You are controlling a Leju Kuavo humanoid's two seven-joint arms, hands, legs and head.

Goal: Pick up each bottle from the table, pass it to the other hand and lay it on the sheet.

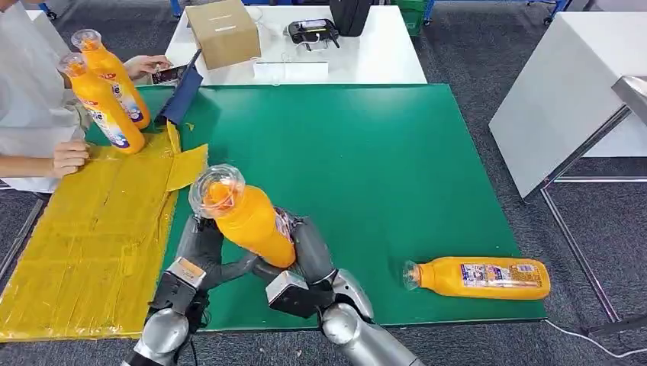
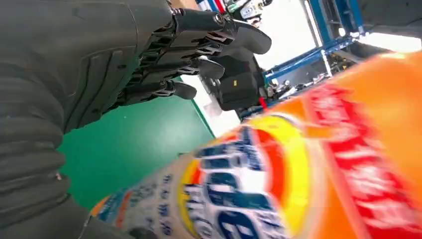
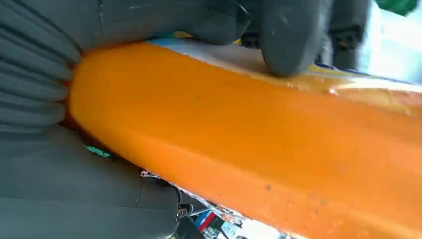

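Note:
My right hand (image 1: pixel 309 252) grips an orange bottle (image 1: pixel 246 219) above the green mat's near edge, its clear cap tilted up towards me. In the right wrist view the bottle (image 3: pixel 259 144) lies across the palm under the thumb (image 3: pixel 291 37). My left hand (image 1: pixel 200 248) is just left of the bottle, its fingers (image 2: pixel 209 42) spread and not closed around the bottle (image 2: pixel 298 184). A second orange bottle (image 1: pixel 479 277) lies on its side on the mat at the near right. The yellow sheet (image 1: pixel 91 229) covers the table's left side, with two more bottles (image 1: pixel 107 91) at its far corner.
A person sits at the far left, one hand (image 1: pixel 69 157) resting on the sheet and the other (image 1: pixel 149 65) by a phone. Behind the green mat (image 1: pixel 366 152) a white table carries a cardboard box (image 1: pixel 223 32) and a black device (image 1: pixel 313 31). Another white table (image 1: pixel 564 91) stands at the right.

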